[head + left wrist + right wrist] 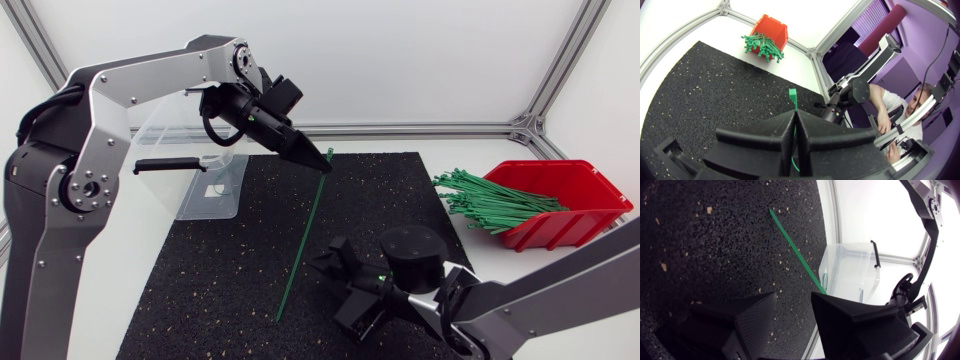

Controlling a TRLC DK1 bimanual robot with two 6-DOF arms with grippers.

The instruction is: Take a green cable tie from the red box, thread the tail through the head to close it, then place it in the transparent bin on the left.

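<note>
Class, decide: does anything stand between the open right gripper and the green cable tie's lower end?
Nothing visible does. The right gripper sits beside the cable tie, with only bare mat between them.

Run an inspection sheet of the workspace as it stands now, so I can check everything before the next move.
surface: black speckled mat on a white table.
job's things: one green cable tie hangs slanted, not closed, with its tail down toward the mat. Spare ties spill from the red box. The transparent bin stands at the mat's left edge.
clutter: nothing seen.
grippers: left gripper is shut on the tie just below its head. Right gripper is open, low beside the tie's tail end, holding nothing.
cables: a black cable loops at the left arm's wrist.
surroundings: nothing seen reaching over the table.
</note>
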